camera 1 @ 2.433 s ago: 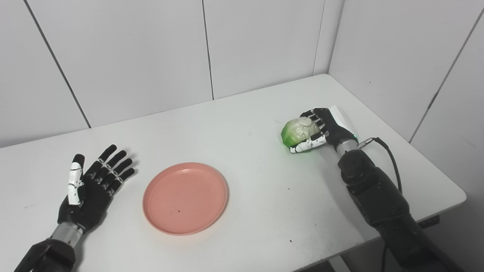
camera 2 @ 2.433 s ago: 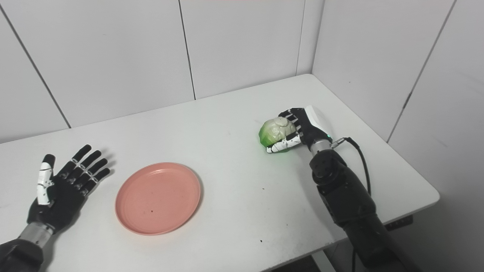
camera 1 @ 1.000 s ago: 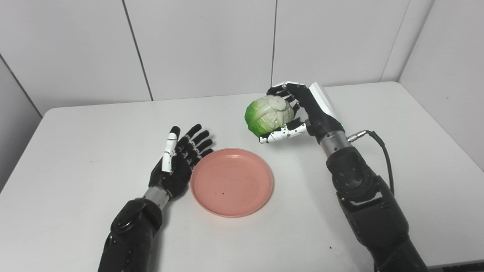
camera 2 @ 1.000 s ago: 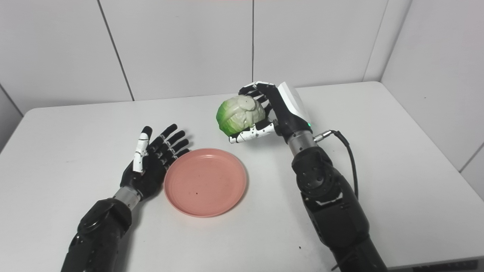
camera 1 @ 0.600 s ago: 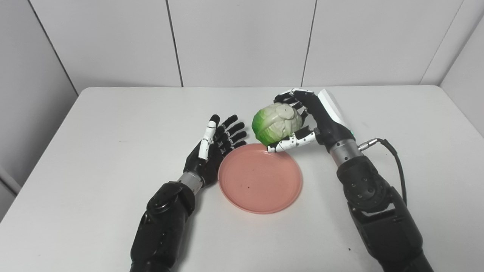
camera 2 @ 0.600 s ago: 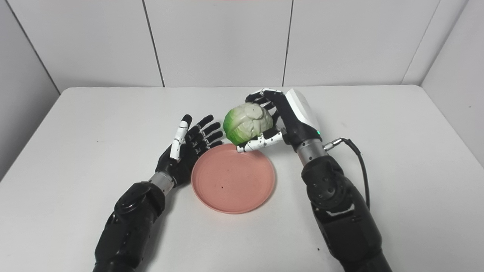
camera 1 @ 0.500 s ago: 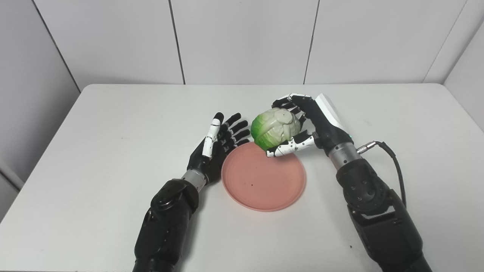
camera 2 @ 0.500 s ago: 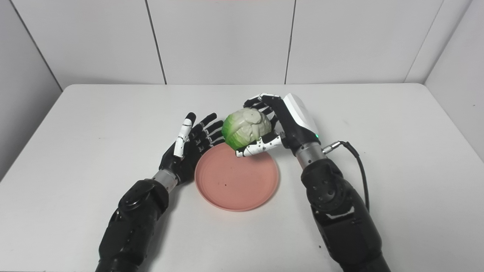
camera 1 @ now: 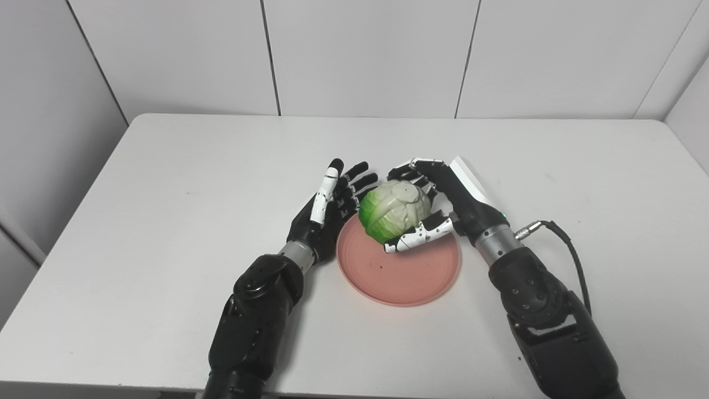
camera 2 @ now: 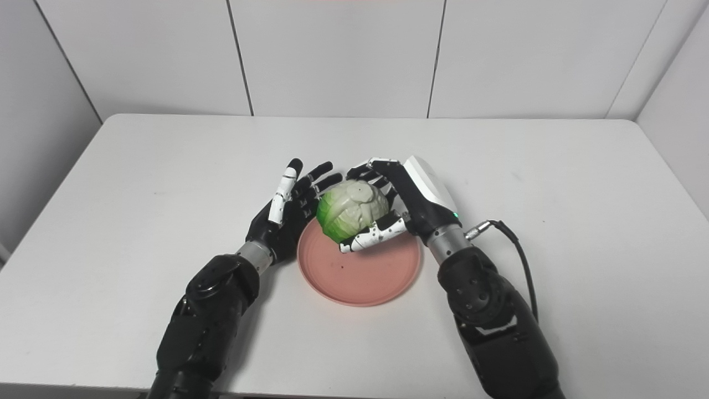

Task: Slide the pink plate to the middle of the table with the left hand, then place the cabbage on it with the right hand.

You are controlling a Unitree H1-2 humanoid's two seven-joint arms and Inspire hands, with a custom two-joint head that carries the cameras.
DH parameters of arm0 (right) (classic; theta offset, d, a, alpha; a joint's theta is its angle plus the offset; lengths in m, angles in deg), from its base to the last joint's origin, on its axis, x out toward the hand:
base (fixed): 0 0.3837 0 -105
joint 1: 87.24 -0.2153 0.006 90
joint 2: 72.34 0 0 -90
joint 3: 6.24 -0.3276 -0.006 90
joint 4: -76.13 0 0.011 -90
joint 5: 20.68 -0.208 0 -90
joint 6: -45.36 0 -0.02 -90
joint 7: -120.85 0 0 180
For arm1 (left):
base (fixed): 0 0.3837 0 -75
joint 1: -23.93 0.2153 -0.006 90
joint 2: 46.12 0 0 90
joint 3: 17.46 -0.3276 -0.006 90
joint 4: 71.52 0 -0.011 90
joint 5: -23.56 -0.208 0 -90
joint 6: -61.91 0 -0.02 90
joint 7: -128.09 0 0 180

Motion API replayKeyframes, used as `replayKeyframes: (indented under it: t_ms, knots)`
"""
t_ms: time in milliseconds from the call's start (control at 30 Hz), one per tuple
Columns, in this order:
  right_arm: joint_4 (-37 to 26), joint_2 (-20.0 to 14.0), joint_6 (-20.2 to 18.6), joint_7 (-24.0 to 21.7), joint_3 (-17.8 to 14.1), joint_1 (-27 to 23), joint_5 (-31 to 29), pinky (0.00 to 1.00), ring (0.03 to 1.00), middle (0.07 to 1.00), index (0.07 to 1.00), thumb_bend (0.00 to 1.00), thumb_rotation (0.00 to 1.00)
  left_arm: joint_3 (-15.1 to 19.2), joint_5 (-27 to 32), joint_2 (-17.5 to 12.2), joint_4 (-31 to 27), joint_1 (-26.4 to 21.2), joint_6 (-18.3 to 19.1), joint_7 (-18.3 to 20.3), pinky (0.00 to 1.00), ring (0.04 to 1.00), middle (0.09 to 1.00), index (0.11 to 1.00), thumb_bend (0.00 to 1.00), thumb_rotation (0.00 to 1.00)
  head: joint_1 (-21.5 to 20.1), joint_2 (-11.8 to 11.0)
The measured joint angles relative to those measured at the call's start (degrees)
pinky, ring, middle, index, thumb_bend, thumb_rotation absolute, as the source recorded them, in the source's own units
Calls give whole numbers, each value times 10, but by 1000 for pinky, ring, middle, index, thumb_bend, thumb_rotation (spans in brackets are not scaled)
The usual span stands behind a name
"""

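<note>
hidden: my cabbage covered the pink plate's far rim | contact unclear | my forearms cut off at bottom edge

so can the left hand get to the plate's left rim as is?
Probably yes: the left hand is open right beside the pink plate, nothing between them; the cabbage in the right hand sits further right.

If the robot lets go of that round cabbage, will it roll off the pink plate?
It could roll a little: the cabbage is ball-shaped, with no flat side showing. The pink plate has a raised rim, which would probably stop it. It looks like a firm toy, since the right hand wraps it without denting it.
</note>
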Motion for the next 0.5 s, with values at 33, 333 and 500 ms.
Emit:
replayKeyframes:
  t_ms: [33, 333, 500]
  knots:
    - [1, 0, 0, -1, 0, 0, 1, 336, 393, 437, 535, 521, 0, 0, 0, 0, -1, 0, 1, 0, 864, 879, 883, 875, 569, 1000, 0, 0]
    - [26, -4, 15, -4, 17, 1, 29, 333, 395, 443, 526, 523, 0, 2, 0, -2, -3, 0, 7, 1, 864, 884, 885, 876, 578, 1000, -13, 6]
    - [31, -10, 20, -5, 31, 1, 59, 336, 402, 442, 520, 525, 0, 4, 1, -2, -4, 0, 9, 2, 867, 883, 880, 875, 579, 1000, -19, 11]
